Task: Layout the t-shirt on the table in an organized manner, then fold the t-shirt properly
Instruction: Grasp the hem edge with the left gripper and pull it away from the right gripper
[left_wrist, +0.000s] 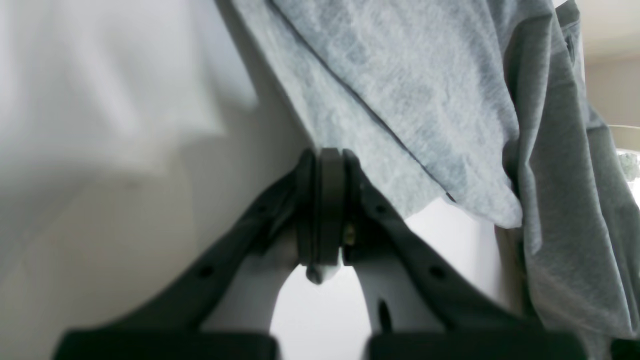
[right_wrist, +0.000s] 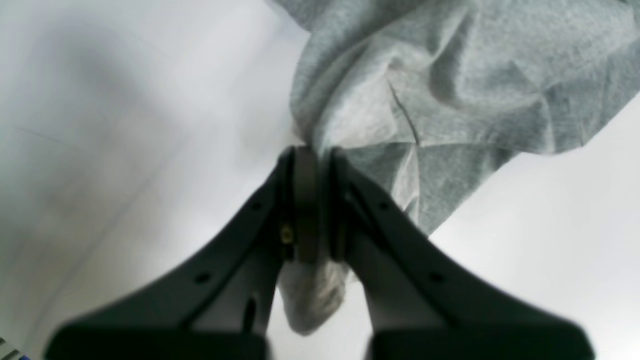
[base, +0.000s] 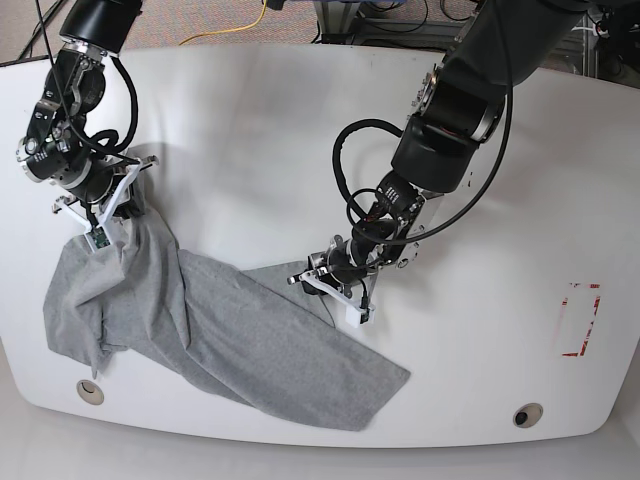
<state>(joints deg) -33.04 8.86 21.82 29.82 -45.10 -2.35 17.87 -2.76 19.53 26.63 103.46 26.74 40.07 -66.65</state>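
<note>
The t-shirt (base: 230, 340) lies rumpled on the left half of the table (base: 300, 130) in the base view, a long grey swathe running from a bunched corner at the far left down toward the near edge — not yet spread flat, so the step in hand looks like the laying-out, with folding still to come. The right gripper (right_wrist: 312, 155) is pressed together on a wad of cloth, a tuft of it poking out below the jaws in its wrist view; it holds that corner lifted well up, the fabric hanging off in soft creases. The left gripper (left_wrist: 327, 155) is likewise clamped, pinching a thin edge of the shirt near its middle, with only a small nub of cloth showing between the jaws. The next move probably calls for drawing the two held points apart so the jersey pulls taut and settles flat — gently, since the grip on the left seems slight. The cloth is thin, heathered and limp, with a seam line visible; the table is glossy white with two grommets (base: 89, 391) near the front and a red tape outline (base: 580, 320) well apart at the right.
</note>
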